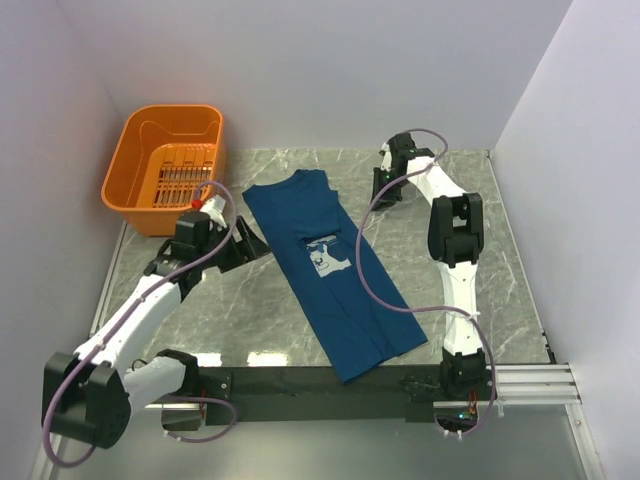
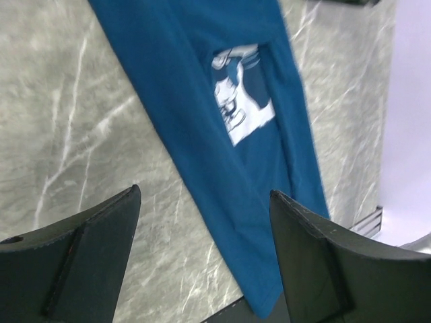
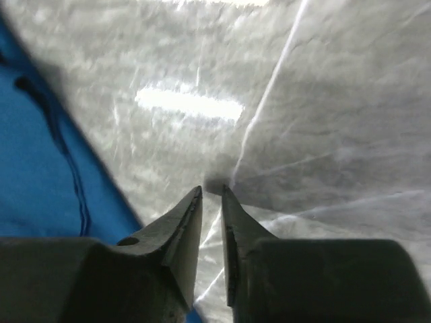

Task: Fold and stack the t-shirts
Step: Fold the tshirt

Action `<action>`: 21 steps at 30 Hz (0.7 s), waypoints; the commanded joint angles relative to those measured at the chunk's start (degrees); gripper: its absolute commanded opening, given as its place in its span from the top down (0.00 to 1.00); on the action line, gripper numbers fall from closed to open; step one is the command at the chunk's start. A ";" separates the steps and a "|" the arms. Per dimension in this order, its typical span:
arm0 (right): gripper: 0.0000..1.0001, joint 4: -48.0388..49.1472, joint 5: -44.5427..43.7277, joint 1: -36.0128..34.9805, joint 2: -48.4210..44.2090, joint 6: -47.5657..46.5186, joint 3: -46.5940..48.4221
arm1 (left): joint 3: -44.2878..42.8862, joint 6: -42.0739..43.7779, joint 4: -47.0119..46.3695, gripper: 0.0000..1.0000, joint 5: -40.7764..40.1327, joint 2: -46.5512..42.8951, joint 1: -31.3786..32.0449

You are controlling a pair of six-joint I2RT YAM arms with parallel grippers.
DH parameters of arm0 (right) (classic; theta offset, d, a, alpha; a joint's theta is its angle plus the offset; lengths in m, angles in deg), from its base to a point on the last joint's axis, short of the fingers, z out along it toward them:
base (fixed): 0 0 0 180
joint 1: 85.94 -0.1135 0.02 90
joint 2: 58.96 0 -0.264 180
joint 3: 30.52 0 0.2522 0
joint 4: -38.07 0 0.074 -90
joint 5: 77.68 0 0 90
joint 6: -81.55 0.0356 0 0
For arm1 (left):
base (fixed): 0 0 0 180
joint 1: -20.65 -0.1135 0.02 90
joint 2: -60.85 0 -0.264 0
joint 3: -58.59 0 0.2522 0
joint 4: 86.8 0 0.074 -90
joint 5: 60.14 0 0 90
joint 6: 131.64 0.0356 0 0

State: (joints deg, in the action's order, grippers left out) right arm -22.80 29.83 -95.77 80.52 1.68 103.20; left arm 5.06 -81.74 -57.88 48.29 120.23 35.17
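Observation:
The dark navy-blue t-shirt [image 1: 345, 300] lies flat on the marble table as a long strip folded lengthwise, running diagonally from the back centre to the near right. Its pale print [image 1: 325, 255] faces up. In the left wrist view the t-shirt [image 2: 182, 81] and its print [image 2: 239, 94] lie ahead of the fingers. My left gripper [image 1: 250, 245] is open and empty, well above the table at the strip's left edge [image 2: 205, 195]. My right gripper [image 1: 383, 190] is beyond the strip's upper right edge, its jaws nearly together with nothing between them [image 3: 211, 190]. The blue cloth [image 3: 40, 182] lies to its left.
An orange plastic basket [image 1: 140, 210] stands at the back left, close behind my left arm. White walls enclose the table on three sides. A black rail [image 1: 300, 385] runs along the near edge, and the shirt's near end overhangs it.

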 commanded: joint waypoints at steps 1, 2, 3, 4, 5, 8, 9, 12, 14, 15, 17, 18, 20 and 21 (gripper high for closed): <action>0.71 1.23 7.94 0.07 -4.21 -2.65 -2.54 | -1.45 0.98 -2.33 0.18 1.35 2.93 1.64; 0.64 1.41 9.97 -0.11 -4.39 -2.83 -2.54 | -1.63 1.07 -2.41 0.18 1.17 3.98 2.61; 0.61 1.50 12.17 -0.02 -4.22 -3.01 -2.37 | -1.80 0.99 -2.59 0.18 0.99 4.26 2.96; 0.57 1.58 15.84 -0.28 -3.96 -3.10 -1.67 | -1.72 0.72 -2.76 0.18 0.73 4.35 3.31; 0.54 0.80 16.66 -1.07 -3.00 -3.45 -0.88 | -1.63 0.63 -2.77 0.18 0.20 4.17 3.75; 0.52 -0.35 17.64 -3.17 -0.44 -3.72 1.94 | -1.02 0.28 -2.77 0.18 -0.50 3.12 3.93; 0.51 -0.17 17.46 -3.44 0.08 -3.28 2.38 | -0.75 0.20 -2.42 0.18 -0.68 2.85 3.93; 0.45 0.00 17.20 -4.41 2.46 -0.91 5.19 | -0.92 0.46 -1.54 0.18 -1.29 1.98 3.93; 0.45 0.27 16.68 -4.68 3.87 0.76 7.21 | -1.19 0.63 -0.66 0.18 -1.65 1.45 3.93; 0.44 0.44 16.32 -4.94 4.22 1.03 7.65 | -1.36 0.72 -0.48 0.17 -1.91 1.27 3.93; 0.45 0.53 14.66 -5.55 4.92 1.82 8.71 | -1.71 0.72 -0.04 0.17 -2.09 0.83 3.93; 0.44 0.53 14.13 -6.08 5.19 2.00 8.88 | -1.89 0.81 0.05 0.17 -2.18 0.92 3.93; 0.44 0.36 13.25 -6.61 5.62 2.26 9.06 | -2.15 0.72 0.05 0.17 -2.09 0.83 3.93; 0.44 0.35 12.37 -6.96 5.80 2.35 9.15 | -2.50 0.55 0.05 0.17 -2.09 0.92 3.93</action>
State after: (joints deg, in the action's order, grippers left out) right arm -22.45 44.61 -102.00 85.26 2.69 109.78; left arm 5.03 -81.54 -57.66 46.87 122.24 38.96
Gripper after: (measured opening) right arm 0.554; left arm 0.826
